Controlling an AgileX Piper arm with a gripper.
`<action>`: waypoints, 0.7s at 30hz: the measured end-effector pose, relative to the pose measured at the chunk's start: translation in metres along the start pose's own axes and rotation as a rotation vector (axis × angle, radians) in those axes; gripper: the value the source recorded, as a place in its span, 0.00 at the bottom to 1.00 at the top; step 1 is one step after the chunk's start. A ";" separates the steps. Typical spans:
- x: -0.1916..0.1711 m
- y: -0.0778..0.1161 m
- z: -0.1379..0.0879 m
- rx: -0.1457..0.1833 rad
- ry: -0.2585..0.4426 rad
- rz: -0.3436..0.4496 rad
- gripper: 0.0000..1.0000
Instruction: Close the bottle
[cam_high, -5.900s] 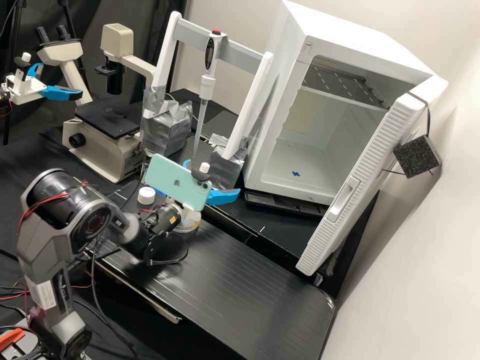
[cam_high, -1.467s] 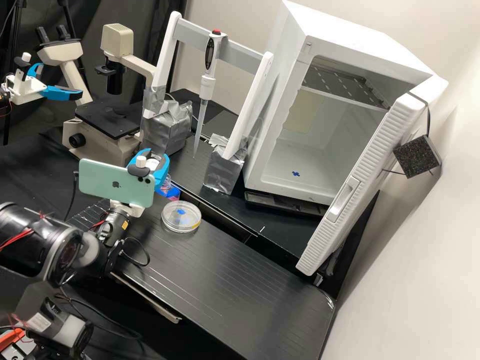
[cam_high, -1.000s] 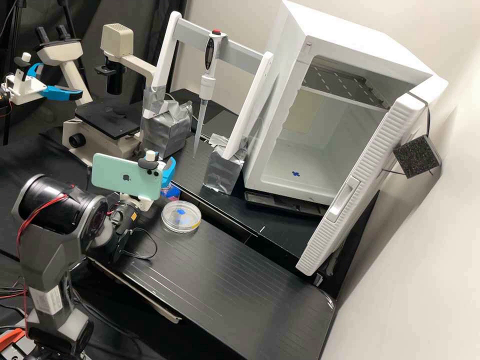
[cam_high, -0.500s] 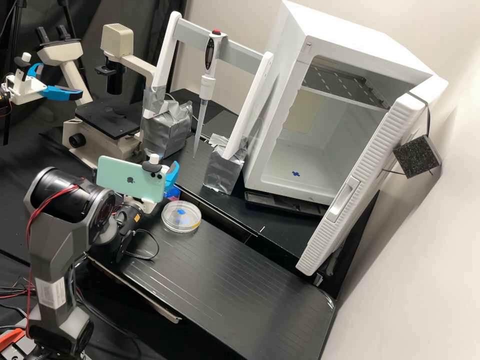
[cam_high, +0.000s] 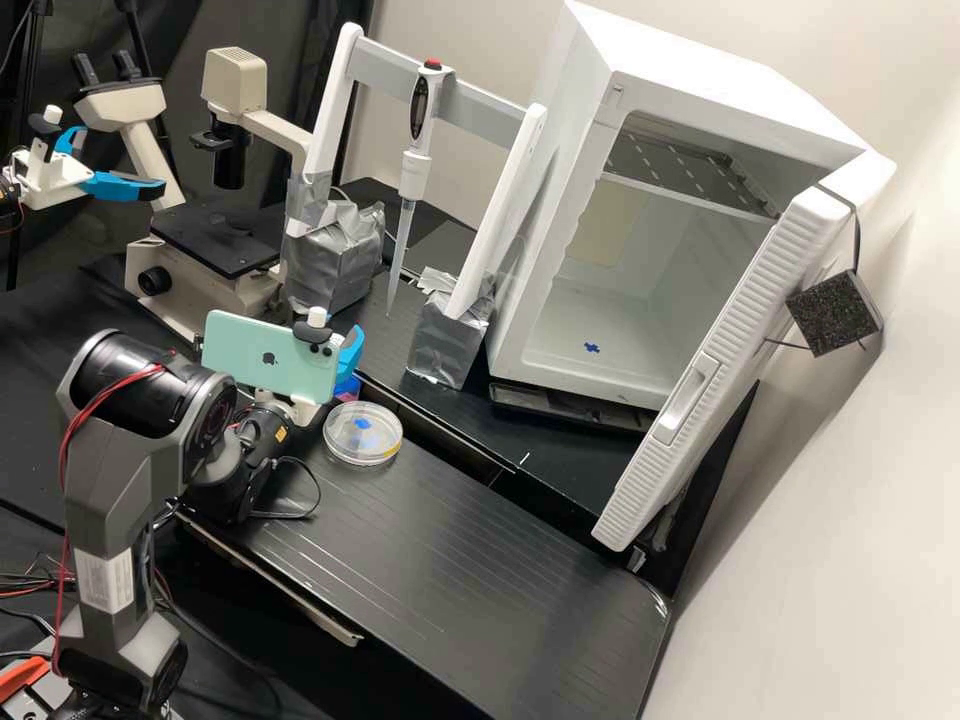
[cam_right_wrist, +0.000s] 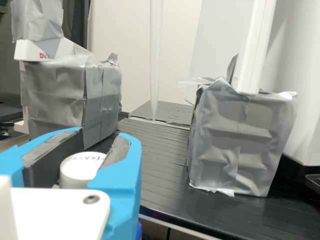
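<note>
At the bench's back left edge, my gripper is partly behind the green phone mounted on it. In the wrist view, the gripper is shut on a white screw cap, its top facing up between grey pads. Just below the blue finger in the high view shows a blue and pink patch, which looks like the bottle or its holder. The phone and fingers hide most of it, so I cannot tell whether the cap sits on the bottle's neck.
A clear petri dish lies right beside the gripper. Behind stand two grey-taped blocks of a white frame holding a pipette. A microscope is at the left, an open white incubator at the right.
Some six seconds ago the gripper stood open farther right, with the white cap left of it. Since then it went left, took hold of the cap, and has shifted back rightward.
</note>
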 end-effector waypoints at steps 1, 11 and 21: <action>0.000 0.000 0.000 0.000 0.000 0.000 0.00; 0.000 -0.001 -0.001 -0.029 0.000 0.000 1.00; -0.002 -0.002 -0.001 -0.036 -0.008 -0.002 1.00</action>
